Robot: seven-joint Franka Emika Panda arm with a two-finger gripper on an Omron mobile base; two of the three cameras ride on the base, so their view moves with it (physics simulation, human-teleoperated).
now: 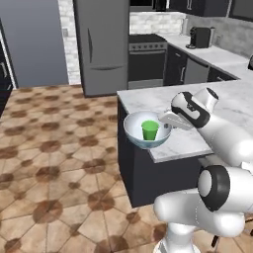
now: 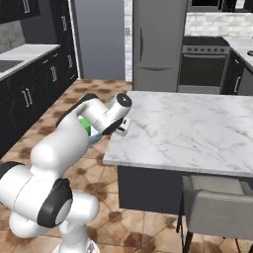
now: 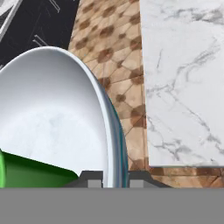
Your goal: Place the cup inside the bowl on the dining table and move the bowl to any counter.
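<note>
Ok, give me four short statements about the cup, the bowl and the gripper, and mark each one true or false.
1. The cup sits inside the bowl. True.
2. The gripper pinches the bowl's rim. True.
3. The bowl rests flat on the floor. False: it is held up at the corner of the marble top.
4. The cup is red. False: it is bright green.

No legible text, label, brand mark, number or sign is present on any surface inspected. The appliances, cabinet fronts, marble tops, bowl and cup all carry no readable markings.
</note>
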